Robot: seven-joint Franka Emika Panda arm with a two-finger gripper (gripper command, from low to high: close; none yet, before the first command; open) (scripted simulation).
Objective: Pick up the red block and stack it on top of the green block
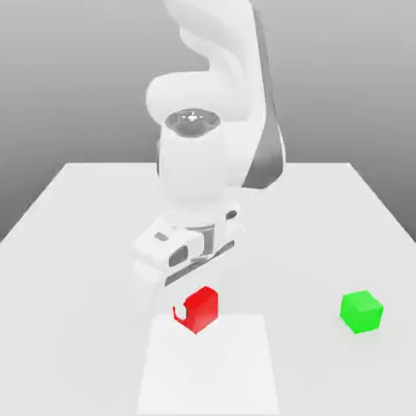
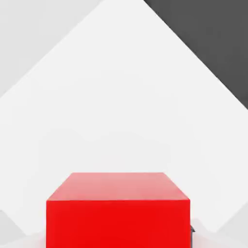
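Gripper (image 1: 191, 307) pinching the red block (image 1: 208, 310) near on the surface (image 1: 313, 244), left of the green block (image 1: 361, 312); it looks light, stiff and a little slippery, so a square hold on opposite flat faces should suit it.

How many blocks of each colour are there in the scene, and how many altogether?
Red blocks: 1, the red block at the gripper
Green blocks: 1, the green block toward the exterior view's right
Total: 2
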